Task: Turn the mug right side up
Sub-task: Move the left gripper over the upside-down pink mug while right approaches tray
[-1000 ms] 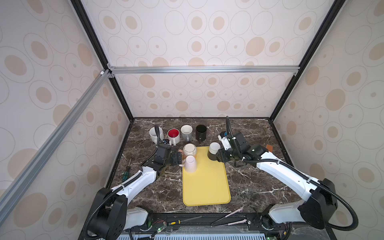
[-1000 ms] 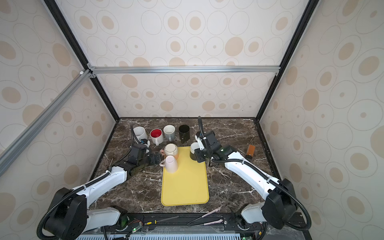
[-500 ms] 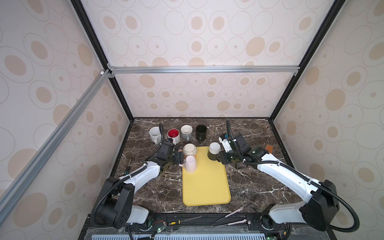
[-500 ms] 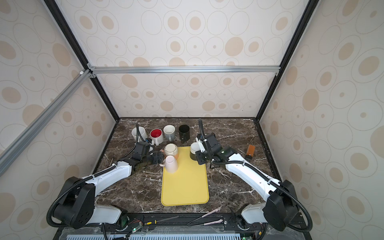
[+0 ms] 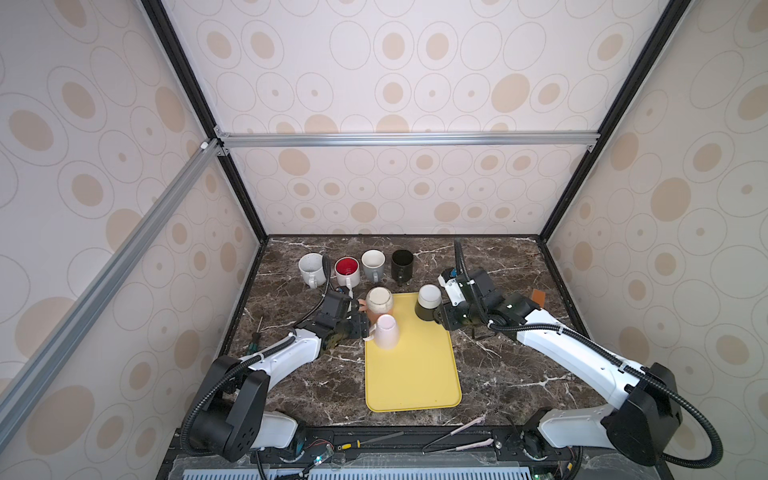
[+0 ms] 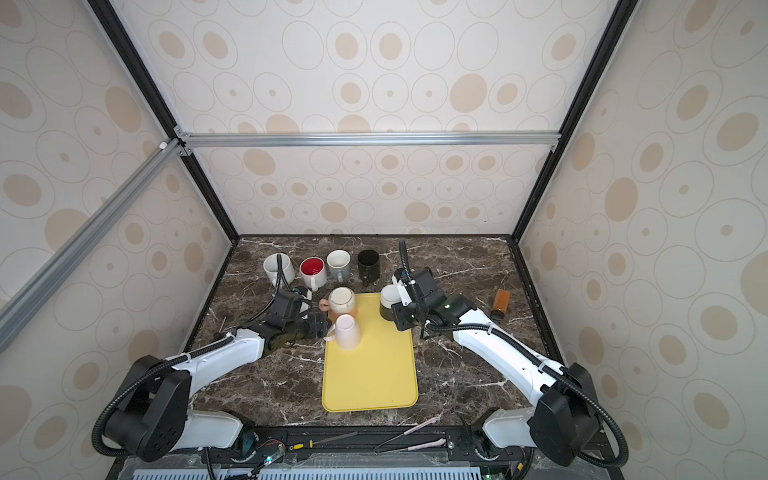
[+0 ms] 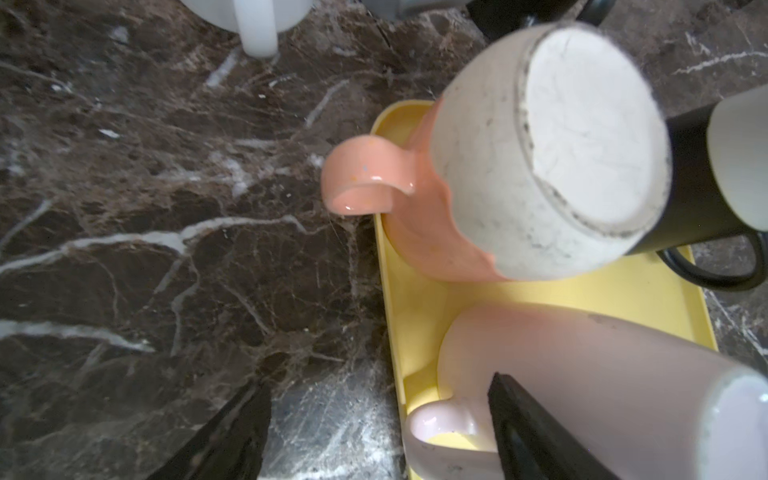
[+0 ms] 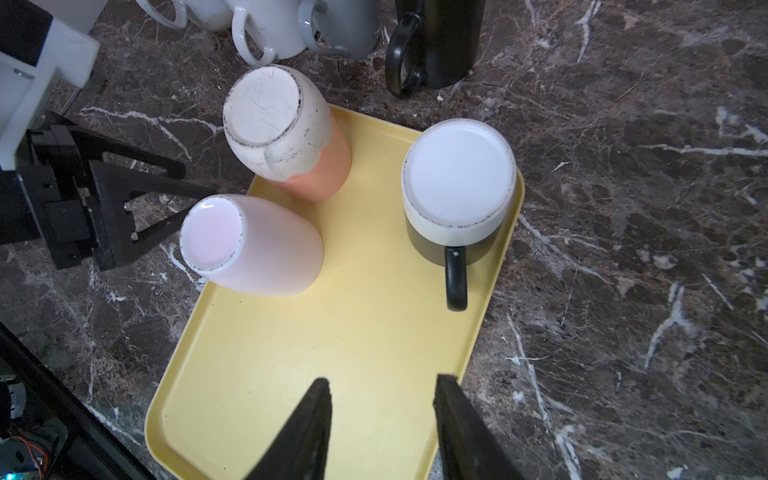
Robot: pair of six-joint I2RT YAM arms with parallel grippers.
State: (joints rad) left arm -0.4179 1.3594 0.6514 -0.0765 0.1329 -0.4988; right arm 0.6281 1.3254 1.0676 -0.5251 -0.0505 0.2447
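The upside-down pale pink mug (image 5: 386,337) on the yellow tray's (image 5: 411,386) left edge is rigid, glossy, breakable ceramic, best pinched at its handle (image 7: 440,419), which the wide-open left gripper (image 7: 379,382) straddles, while the right gripper (image 8: 382,378) hovers part-open and empty.

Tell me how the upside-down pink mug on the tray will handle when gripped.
The pink mug has a shiny handle: probably glazed, slippery. Tall, narrowing toward its upturned base, so a high push may tip it. Likely stiff ceramic, breakable if dropped.
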